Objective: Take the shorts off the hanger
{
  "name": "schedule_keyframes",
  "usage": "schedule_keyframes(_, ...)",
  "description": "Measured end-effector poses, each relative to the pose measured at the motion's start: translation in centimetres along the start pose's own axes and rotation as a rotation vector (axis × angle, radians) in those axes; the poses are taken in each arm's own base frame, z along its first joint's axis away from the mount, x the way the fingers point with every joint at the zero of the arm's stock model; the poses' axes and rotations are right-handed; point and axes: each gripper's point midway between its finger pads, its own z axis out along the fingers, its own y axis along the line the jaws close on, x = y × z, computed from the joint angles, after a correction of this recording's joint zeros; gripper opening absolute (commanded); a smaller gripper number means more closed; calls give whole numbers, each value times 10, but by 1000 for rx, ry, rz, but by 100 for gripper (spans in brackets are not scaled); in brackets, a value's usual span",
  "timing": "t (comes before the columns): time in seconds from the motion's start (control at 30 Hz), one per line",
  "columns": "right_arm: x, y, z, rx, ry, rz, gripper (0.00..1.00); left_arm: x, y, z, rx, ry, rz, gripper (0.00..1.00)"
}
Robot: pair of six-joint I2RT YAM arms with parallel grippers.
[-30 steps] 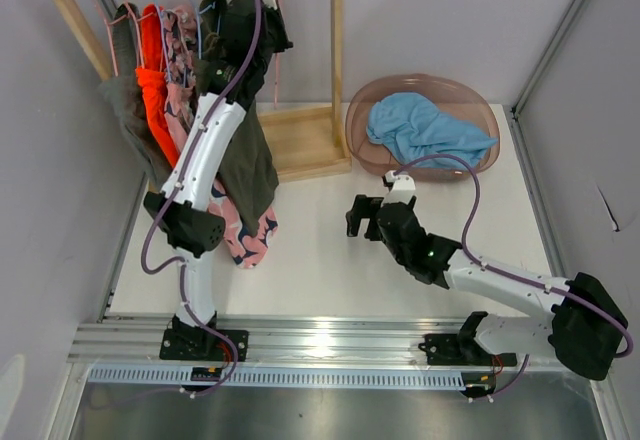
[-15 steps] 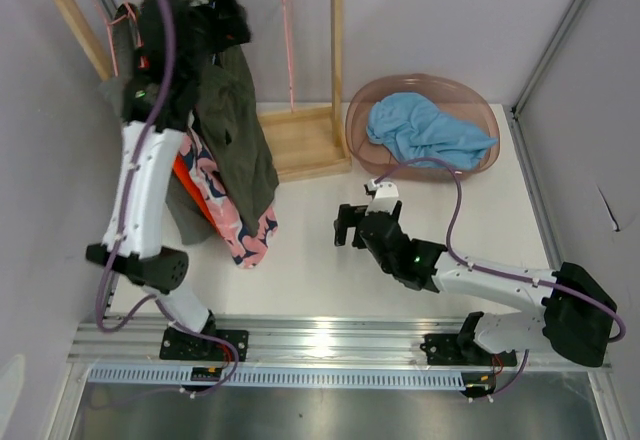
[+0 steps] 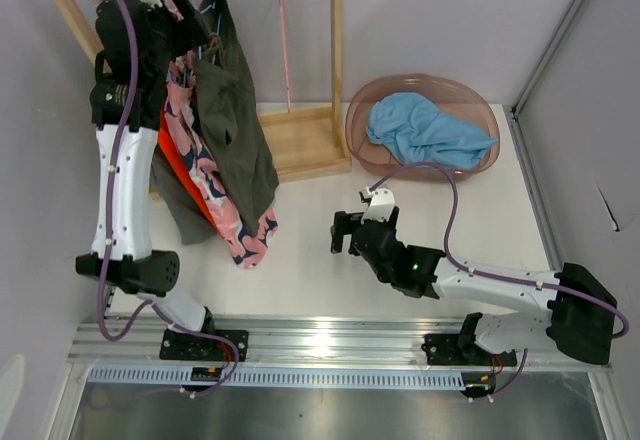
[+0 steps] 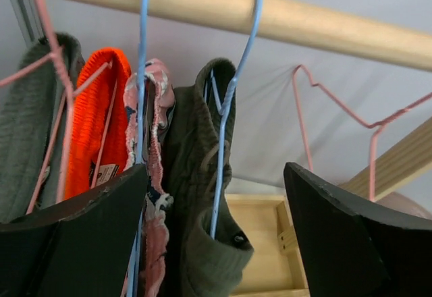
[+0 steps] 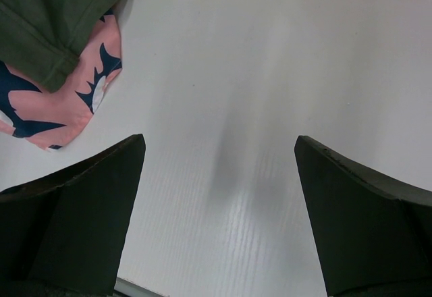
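While the left gripper (image 4: pixel 214 179) hangs spread before the olive shorts (image 4: pixel 192 196) on the far-left rail (image 4: pixel 196 5), beside the floral pair (image 3: pixel 228 215), orange pair (image 4: pixel 91 108) and grey pair (image 4: pixel 27 142), the right gripper (image 5: pixel 219 145) gapes over the table (image 5: pixel 236 54). Blue shorts (image 3: pixel 425 130) lie in the far-right basket (image 3: pixel 356 110).

White links (image 3: pixel 120 190), black joints (image 3: pixel 140 272), purple cables (image 3: pixel 420 166).

The white table (image 3: pixel 330 195) carries the wooden rack's base (image 3: pixel 305 145) and a brownish basket (image 3: pixel 358 100) holding light blue shorts (image 3: pixel 425 130).
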Motion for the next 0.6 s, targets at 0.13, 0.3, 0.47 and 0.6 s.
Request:
schedule_keyframes(0.13, -1, -7, -5, 18, -1, -6, 99, 29, 2, 30, -4, 75, 8, 85)
schedule_keyframes(0.3, -3, -16, -13, 35, -11, 4, 99, 49, 0, 51, 4, 120, 8, 83)
schedule_keyframes(0.47, 2, -24, -14, 57, -1, -10, 99, 50, -1, 56, 8, 122, 7, 76)
schedule_keyframes(0.6, 3, -26, -14, 63, 6, -17, 99, 46, -2, 59, 9, 109, -3, 56)
